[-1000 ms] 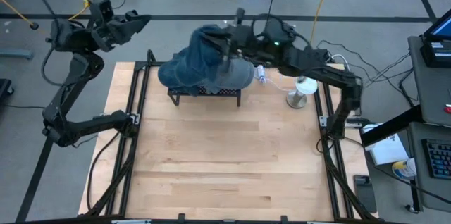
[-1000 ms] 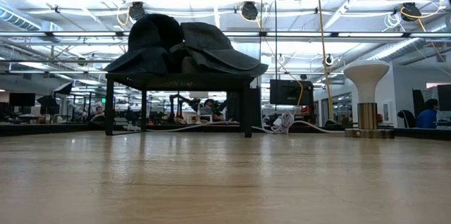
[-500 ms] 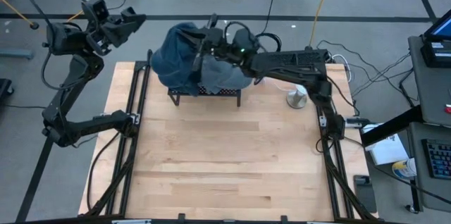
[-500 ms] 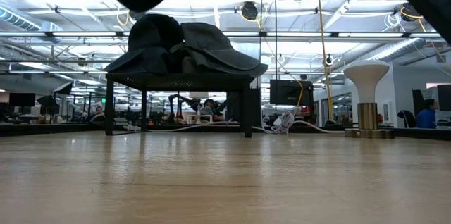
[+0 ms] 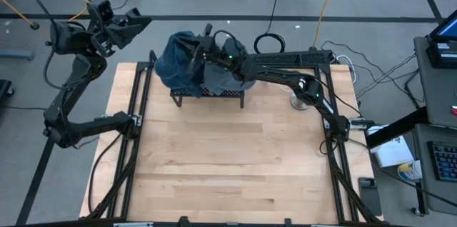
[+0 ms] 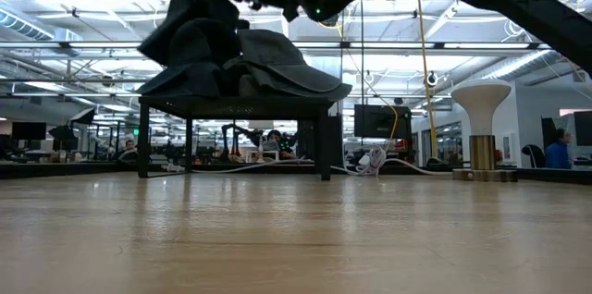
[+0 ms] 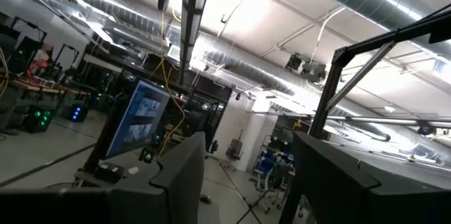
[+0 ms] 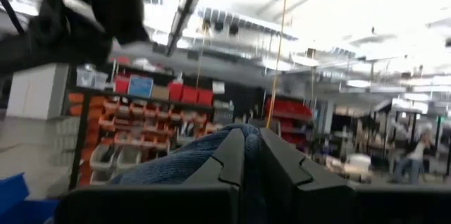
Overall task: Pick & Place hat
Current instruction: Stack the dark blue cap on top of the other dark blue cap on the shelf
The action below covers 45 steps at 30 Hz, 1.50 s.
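A light wooden table [image 5: 228,163] fills the overhead view, with a low black rack [image 5: 207,96] standing near its far edge. Blue denim hats [image 5: 225,81] are piled on the rack. The right arm stretches across from the table's right side to a spot above the rack's left end, and its gripper [image 5: 200,50] is clamped shut on a fold of one blue hat [image 5: 175,59], which hangs bunched beneath it, over the pile. From table height, that hat [image 6: 190,17] appears as a dark, drooping shape whose lower part meets the top of the stacked hats [image 6: 268,63]; whether it rests on them or only overlaps them in this view cannot be told. The right wrist camera shows blue fabric [image 8: 183,160] pinched between the two closed dark fingers [image 8: 278,160]. A white mushroom-shaped stand [image 6: 481,128] sits on the table to the right of the rack. The left arm is raised off the table's far left corner, and its gripper [image 5: 136,23] points away with fingers [image 7: 183,175] parted, holding nothing.
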Motion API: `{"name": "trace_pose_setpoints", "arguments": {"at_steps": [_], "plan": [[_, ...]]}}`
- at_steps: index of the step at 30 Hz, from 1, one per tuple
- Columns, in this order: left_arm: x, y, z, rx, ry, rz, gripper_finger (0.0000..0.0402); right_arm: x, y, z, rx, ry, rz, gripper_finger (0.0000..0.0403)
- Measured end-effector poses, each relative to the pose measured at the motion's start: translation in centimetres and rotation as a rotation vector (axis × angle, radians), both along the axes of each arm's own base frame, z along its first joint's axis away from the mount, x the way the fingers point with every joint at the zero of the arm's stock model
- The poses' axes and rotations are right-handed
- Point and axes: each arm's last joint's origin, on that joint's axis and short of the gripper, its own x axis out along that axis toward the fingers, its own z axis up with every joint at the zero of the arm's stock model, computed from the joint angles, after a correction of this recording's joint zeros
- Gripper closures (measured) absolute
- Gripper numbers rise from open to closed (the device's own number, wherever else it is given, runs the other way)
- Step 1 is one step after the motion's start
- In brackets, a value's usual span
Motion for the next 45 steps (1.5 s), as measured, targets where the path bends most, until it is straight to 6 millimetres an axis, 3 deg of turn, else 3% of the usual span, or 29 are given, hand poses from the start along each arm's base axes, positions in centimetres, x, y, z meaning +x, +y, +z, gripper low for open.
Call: {"name": "trace_pose_setpoints", "arguments": {"at_steps": [8,24,35,45], "plan": [[0.7,0.7,-0.5,0.012,0.049,-0.039,0.0183,1.0,0.2,-2.2,0.070,0.192,0.009,0.0387],[1.1,1.3,-0.8,-0.014,0.091,-0.083,0.0183,-1.2,1.4,-0.9,0.132,0.571,-0.080,0.0387],[1.2,1.5,-1.2,-0.081,0.128,-0.100,0.0183,-2.5,1.3,-2.3,0.233,0.796,-0.127,0.0387],[1.7,2.2,-2.2,-0.157,0.198,-0.080,0.0183,-2.9,1.0,-3.2,0.255,0.887,-0.133,0.0387]]}}
